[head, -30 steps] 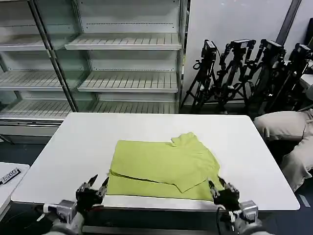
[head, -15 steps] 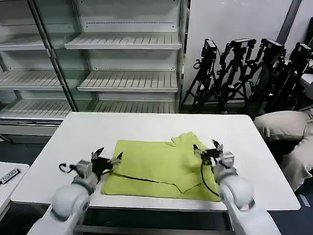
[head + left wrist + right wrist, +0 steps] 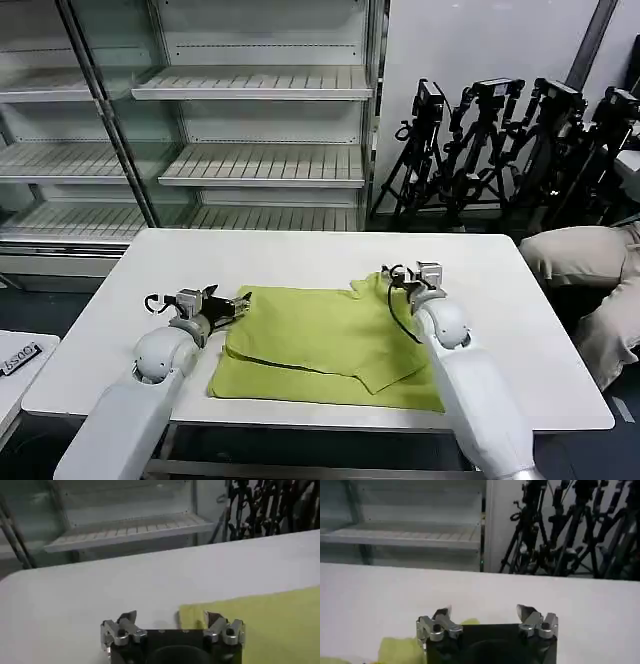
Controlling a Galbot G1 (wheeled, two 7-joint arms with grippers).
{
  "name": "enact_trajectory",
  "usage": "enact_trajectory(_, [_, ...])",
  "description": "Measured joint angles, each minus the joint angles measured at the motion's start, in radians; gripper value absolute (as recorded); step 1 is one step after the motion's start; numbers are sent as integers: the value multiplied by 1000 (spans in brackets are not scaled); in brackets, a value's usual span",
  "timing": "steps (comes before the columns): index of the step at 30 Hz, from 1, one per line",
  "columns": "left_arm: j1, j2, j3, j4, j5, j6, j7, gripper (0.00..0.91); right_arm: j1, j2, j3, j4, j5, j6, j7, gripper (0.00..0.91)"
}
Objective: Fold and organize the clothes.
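Observation:
The lime T-shirt [image 3: 330, 345] lies partly folded on the white table [image 3: 300, 260], with a sleeve bump at its far right corner. My left gripper [image 3: 232, 303] hovers open at the shirt's far left corner; in the left wrist view that gripper [image 3: 170, 617] straddles the yellow-green corner [image 3: 192, 616]. My right gripper [image 3: 398, 279] is open over the far right sleeve. In the right wrist view it [image 3: 484, 612] has bare table between its fingers and a bit of the shirt [image 3: 400, 650] beside it.
Metal shelving [image 3: 250, 120] stands behind the table. Black camera tripods [image 3: 510, 150] crowd the back right. A seated person's beige-trousered legs are off the table's right edge. A small white side table [image 3: 15, 365] sits at the left.
Both arms have reached forward from the table's near edge to the shirt's far corners. The shirt has not moved.

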Motion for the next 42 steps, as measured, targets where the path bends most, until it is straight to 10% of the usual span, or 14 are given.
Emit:
enact_trajectory(24, [-47,-19,23,73,-15,-1,50,20,12,19,-35,-47,45,6,-5,0])
enact_trajectory(42, [132,51,-58,-190,-18,0,28,20,-205,-114,-21,348,101,-8,23,0])
